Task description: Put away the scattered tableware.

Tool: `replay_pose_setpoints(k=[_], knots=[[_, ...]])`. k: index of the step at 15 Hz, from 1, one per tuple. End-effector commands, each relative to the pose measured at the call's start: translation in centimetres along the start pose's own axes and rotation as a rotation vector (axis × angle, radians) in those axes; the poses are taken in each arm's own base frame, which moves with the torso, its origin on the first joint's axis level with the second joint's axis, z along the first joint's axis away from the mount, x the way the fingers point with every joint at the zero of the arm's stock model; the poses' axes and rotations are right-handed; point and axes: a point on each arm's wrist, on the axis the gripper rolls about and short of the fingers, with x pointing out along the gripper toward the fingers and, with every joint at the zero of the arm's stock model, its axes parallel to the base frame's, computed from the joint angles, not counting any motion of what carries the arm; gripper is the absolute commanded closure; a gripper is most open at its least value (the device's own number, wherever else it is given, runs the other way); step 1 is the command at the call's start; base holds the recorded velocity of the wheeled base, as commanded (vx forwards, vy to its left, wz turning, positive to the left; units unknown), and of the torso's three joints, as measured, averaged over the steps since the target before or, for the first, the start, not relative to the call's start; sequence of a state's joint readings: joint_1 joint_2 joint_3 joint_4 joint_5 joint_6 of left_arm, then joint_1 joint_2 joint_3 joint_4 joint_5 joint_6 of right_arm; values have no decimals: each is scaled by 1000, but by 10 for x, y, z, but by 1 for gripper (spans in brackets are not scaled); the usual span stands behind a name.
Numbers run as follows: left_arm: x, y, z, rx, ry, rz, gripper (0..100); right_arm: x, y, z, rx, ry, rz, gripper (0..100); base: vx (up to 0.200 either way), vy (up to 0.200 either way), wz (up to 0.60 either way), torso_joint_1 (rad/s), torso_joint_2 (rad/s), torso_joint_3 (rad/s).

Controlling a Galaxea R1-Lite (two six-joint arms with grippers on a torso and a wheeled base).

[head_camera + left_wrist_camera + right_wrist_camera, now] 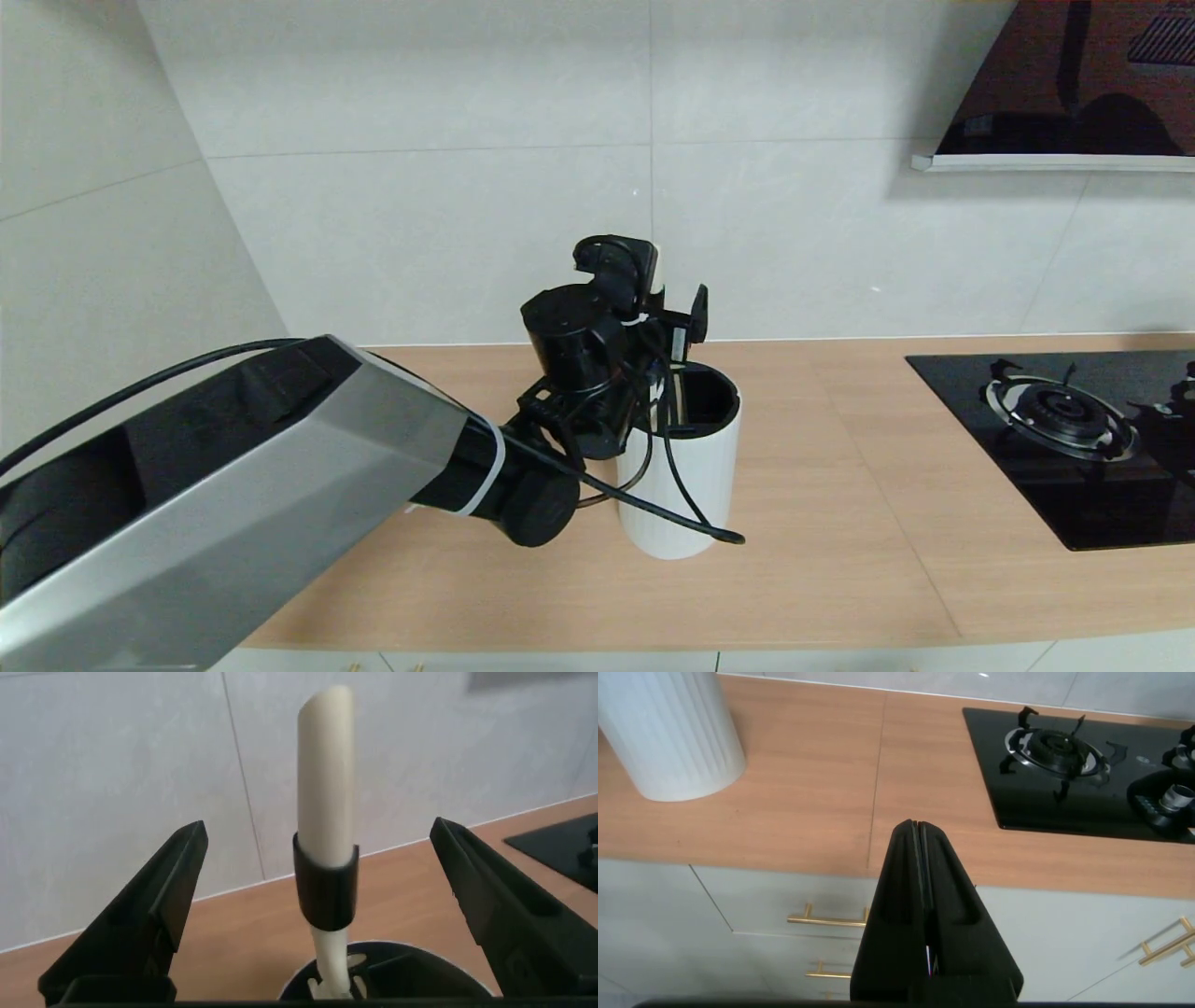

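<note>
Here's the left gripper [318,831] poised over the white ribbed holder [686,467] at the centre of the head view, jaws spread wide. The cream-handled utensil [325,775] stands upright in the holder between them, touched on neither side, so I'd call this grasp lined up but not yet made. The next move calls for closing the left jaws on the handle, while the right gripper [918,835] sits clenched on nothing off the counter's front edge.
</note>
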State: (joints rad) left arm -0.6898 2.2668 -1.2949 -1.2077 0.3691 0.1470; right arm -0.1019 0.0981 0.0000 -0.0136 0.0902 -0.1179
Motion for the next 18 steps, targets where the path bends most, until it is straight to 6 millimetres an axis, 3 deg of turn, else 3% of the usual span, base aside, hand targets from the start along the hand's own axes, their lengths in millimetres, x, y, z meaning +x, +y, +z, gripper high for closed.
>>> replay_pose_setpoints(k=[1, 6, 7, 13, 18], knots=[[2, 1, 15, -16, -40, 4, 0, 0, 0, 0, 0, 1, 1, 100, 0, 0, 0, 0, 0, 0], [1, 2, 20, -9, -62, 7, 0, 0, 0, 0, 0, 1, 1, 100, 0, 0, 0, 0, 0, 0], [0, 1, 18, -8, -56, 4, 100, 0, 0, 0, 0, 1, 1, 100, 0, 0, 0, 0, 0, 0], [0, 1, 14, 7, -59, -14, 100, 0, 0, 0, 1, 1, 1, 100, 0, 0, 0, 0, 0, 0], [-1, 1, -2, 9, -43, 7, 100, 0, 0, 0, 1, 1, 1, 100, 0, 0, 0, 0, 0, 0]])
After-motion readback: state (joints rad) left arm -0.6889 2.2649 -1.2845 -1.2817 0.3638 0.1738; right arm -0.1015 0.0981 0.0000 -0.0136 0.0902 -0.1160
